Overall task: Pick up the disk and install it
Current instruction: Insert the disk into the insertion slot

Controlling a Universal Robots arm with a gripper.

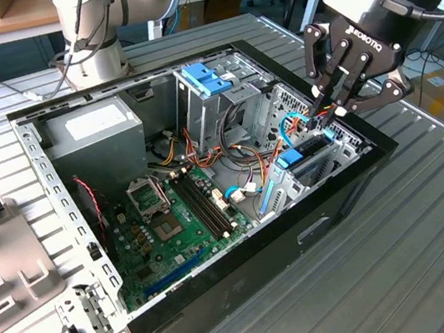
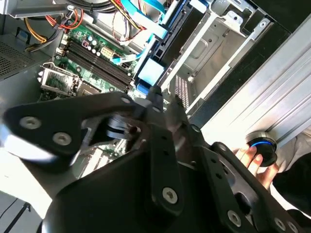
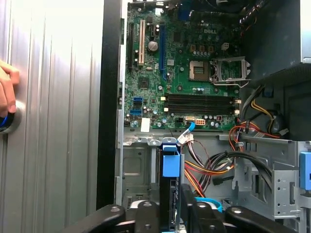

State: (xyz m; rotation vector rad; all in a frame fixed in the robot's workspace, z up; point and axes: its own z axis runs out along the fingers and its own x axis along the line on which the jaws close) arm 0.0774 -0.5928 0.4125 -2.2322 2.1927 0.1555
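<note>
Gripper (image 1: 329,112) is down at the front corner of the case (image 1: 247,272), on the exterior view's right. It is closing on the disk (image 1: 314,152). In the first wrist view the fingers (image 3: 146,216) sit on either side of the disk (image 3: 168,194), which is edge-on and upright with its blue rail tab (image 3: 170,160) at the far end.

The disk looks partly entered into the bay (image 3: 141,165); I can't tell how deep. The step in hand reads as the grasp, not yet the insertion.

To do it well:
- Keep the disk square to the bay walls so both rails ride their guides. Any tilt will likely jam it.
- Push straight along the bay axis, slowly, with no side load.
- Watch the cables (image 3: 209,170), the orange and black bundle just beside the bay. They could snag or get pinched under the disk.
- Hold the grip firm so the disk doesn't slide between the fingers when it meets resistance.

A hand (image 3: 6,90) rests on a blue-ringed button (image 2: 262,148) on the tabletop (image 1: 438,250) beside the case.
</note>
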